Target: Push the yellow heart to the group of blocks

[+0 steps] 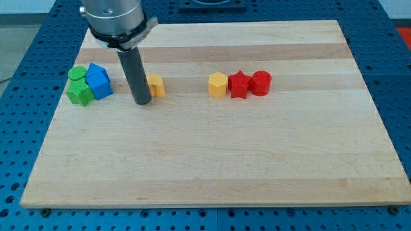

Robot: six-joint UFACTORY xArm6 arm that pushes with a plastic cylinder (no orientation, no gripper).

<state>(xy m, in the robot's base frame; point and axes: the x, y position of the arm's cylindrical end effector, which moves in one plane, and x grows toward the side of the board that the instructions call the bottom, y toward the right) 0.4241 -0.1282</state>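
Note:
The yellow heart [156, 85] lies on the wooden board [212, 160] left of centre, partly hidden by my rod. My tip [141, 101] rests on the board right at the heart's left side, touching or nearly touching it. Left of the tip is a tight group: a green cylinder [78, 74], a green star-like block [80, 94], and two blue blocks [98, 81], one a cube. Right of the heart is a row: a yellow hexagon [218, 85], a red star-like block [239, 85] and a red cylinder [261, 83], touching one another.
The board lies on a blue perforated table [398, 77]. The arm's grey body [115, 19] hangs over the board's top left corner.

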